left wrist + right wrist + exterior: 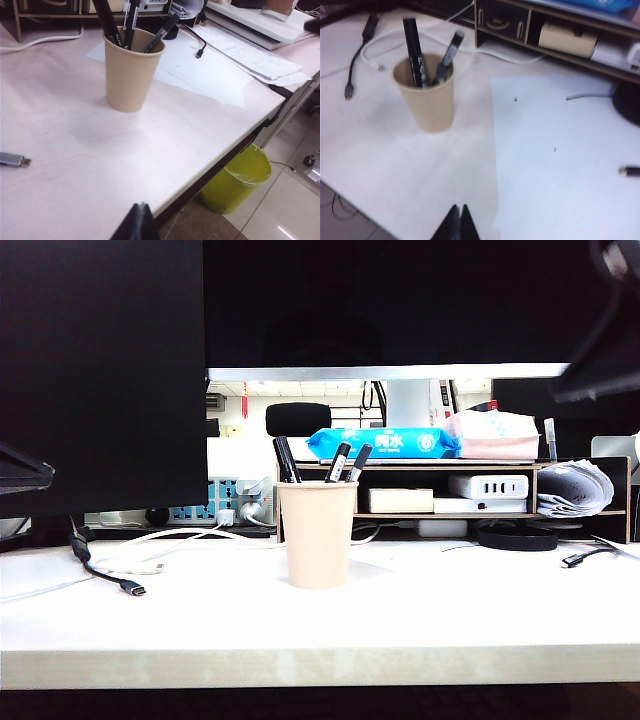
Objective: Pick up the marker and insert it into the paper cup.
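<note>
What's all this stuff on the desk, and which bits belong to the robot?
paper cup: one, cream-beige, upright mid-table.
marker: one, all black, standing in the cup.
banded markers: two, black with grey bands, leaning in the cup.
cable: one, black, lying left of the cup.
paper sheet: white, flat on the table beside the cup.
shelf: one, dark wood, behind the cup.
wipes pack: one, blue, on top of the shelf.
bin: one, yellow, on the floor by the table.
left gripper: black, shut, empty, above the table's edge.
right gripper: black, shut, empty, above the table.
</note>
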